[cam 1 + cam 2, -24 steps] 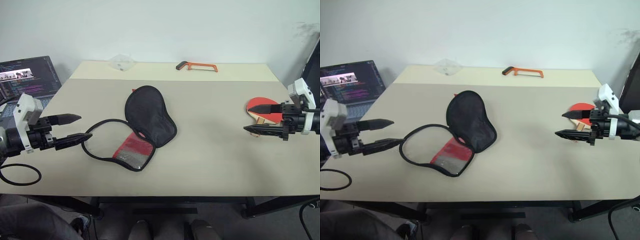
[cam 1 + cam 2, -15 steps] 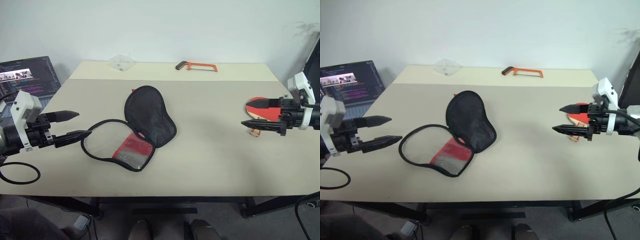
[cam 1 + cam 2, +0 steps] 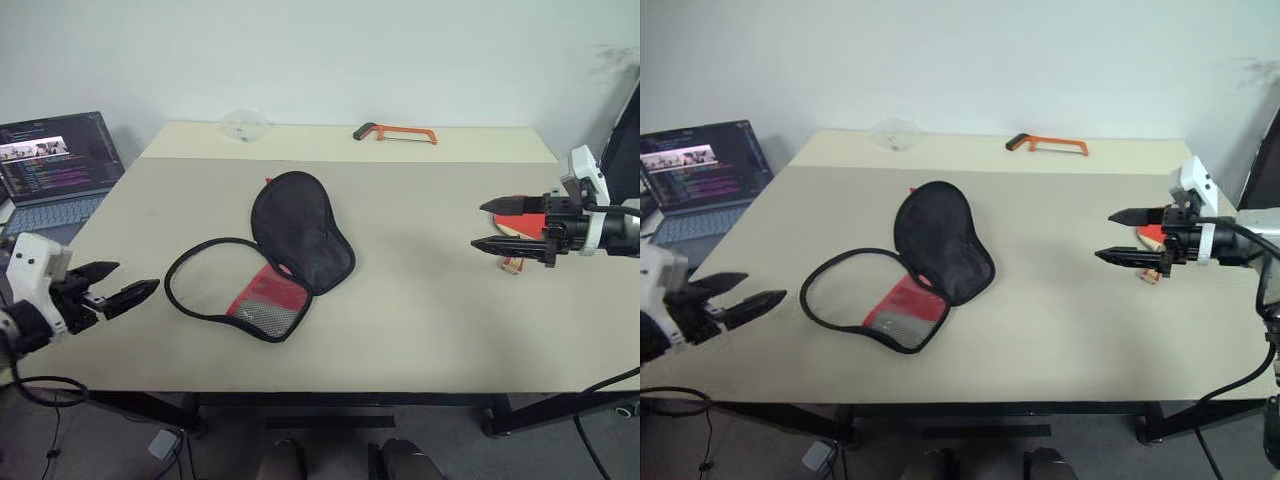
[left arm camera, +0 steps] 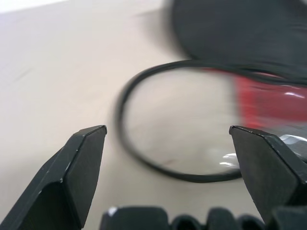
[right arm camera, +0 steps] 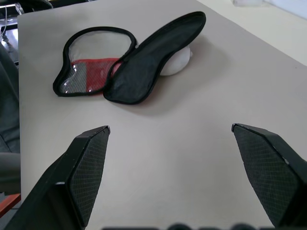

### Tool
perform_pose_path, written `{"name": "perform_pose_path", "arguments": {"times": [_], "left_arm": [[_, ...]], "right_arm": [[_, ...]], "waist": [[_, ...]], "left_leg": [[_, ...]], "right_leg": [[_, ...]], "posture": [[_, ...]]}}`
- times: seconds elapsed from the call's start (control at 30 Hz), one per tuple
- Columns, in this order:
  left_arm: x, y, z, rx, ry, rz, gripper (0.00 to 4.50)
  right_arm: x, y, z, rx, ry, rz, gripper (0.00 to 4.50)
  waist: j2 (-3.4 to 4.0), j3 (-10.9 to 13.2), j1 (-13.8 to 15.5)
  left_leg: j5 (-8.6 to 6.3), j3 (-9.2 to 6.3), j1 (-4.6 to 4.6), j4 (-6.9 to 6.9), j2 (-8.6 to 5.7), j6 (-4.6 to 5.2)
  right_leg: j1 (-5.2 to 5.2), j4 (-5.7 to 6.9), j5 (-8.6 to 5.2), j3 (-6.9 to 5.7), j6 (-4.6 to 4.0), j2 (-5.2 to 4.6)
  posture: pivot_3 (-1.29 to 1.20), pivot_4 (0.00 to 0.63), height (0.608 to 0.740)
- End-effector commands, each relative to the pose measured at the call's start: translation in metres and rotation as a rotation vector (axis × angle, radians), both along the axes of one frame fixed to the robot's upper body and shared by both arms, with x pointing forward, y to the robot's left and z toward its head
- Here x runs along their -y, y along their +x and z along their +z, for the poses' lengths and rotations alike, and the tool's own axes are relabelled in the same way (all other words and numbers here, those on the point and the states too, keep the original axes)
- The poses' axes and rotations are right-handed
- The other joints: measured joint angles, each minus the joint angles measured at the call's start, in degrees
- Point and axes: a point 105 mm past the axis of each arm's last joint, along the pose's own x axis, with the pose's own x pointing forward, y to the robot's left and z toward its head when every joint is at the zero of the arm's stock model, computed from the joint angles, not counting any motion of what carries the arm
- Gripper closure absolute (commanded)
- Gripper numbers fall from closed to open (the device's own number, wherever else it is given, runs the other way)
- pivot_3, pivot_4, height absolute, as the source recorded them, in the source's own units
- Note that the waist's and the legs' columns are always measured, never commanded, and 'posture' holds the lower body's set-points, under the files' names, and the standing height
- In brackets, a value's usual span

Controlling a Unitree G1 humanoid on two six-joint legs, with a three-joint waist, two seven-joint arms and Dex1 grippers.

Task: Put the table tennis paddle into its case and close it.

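The case (image 3: 275, 258) is seen lying unzipped and spread open near the middle of the counter (image 3: 420, 330), its black half raised beside the red and mesh half. The table tennis paddle (image 3: 520, 222) is found well to the right of the case, near the counter's right edge, partly hidden behind the right gripper (image 3: 488, 225), whose fingers are released and empty just above it. The left gripper (image 3: 125, 283) is held well to the left of the case, at the counter's left edge, fingers likewise spread and empty.
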Motion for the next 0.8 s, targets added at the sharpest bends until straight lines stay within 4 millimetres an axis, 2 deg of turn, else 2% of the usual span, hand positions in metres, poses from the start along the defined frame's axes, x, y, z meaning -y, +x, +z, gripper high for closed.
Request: {"name": "perform_pose_path", "arguments": {"times": [0.03,0.17,0.37,0.47,0.6,0.8], "left_arm": [[0.004,0.007,0.000,0.017,-0.003,0.135,0.00],[0.024,0.015,-0.011,0.014,-0.097,0.160,0.00],[0.019,0.015,-0.041,-0.071,-0.135,0.339,0.00],[0.025,0.016,-0.054,-0.091,-0.152,0.393,0.00],[0.041,0.026,-0.060,-0.097,-0.174,0.363,0.00],[0.061,0.047,-0.057,-0.085,-0.199,0.314,0.00]], "right_arm": [[-0.009,0.000,0.006,0.033,-0.009,0.040,0.02],[-0.010,0.005,0.007,0.036,-0.013,0.041,0.02],[-0.014,0.009,0.005,0.034,-0.027,0.056,0.02],[-0.016,0.010,0.004,0.034,-0.028,0.060,0.02],[-0.018,0.009,0.005,0.036,-0.029,0.065,0.02],[-0.019,0.009,0.005,0.037,-0.033,0.066,0.02]], "waist": [[-0.05,0.0,0.0],[-0.06,0.0,0.1],[-0.07,0.0,0.1],[-0.08,0.0,0.0],[-0.10,0.0,0.1],[-0.11,0.0,0.2]], "left_leg": [[0.00,-0.04,0.00,0.01,0.03,0.00],[0.00,-0.04,-0.01,0.04,-0.01,0.00],[0.00,-0.08,0.00,0.03,-0.02,-0.01],[0.00,-0.08,0.00,0.04,-0.03,-0.01],[0.00,-0.15,-0.01,0.06,-0.04,-0.01],[0.01,-0.18,0.00,0.14,-0.09,-0.02]], "right_leg": [[0.00,0.01,0.03,-0.01,0.03,0.06],[0.04,0.01,0.18,0.00,-0.11,0.05],[0.06,-0.01,0.19,-0.01,-0.13,0.09],[0.07,-0.01,0.20,0.02,-0.14,0.10],[0.11,-0.01,0.21,-0.03,-0.13,0.12],[0.19,-0.04,0.27,-0.01,-0.03,0.12]], "posture": [[0.00,0.150,0.740],[0.00,0.150,0.740],[0.00,0.150,0.740],[0.00,0.150,0.740],[0.00,0.150,0.740],[0.00,0.150,0.740]]}}
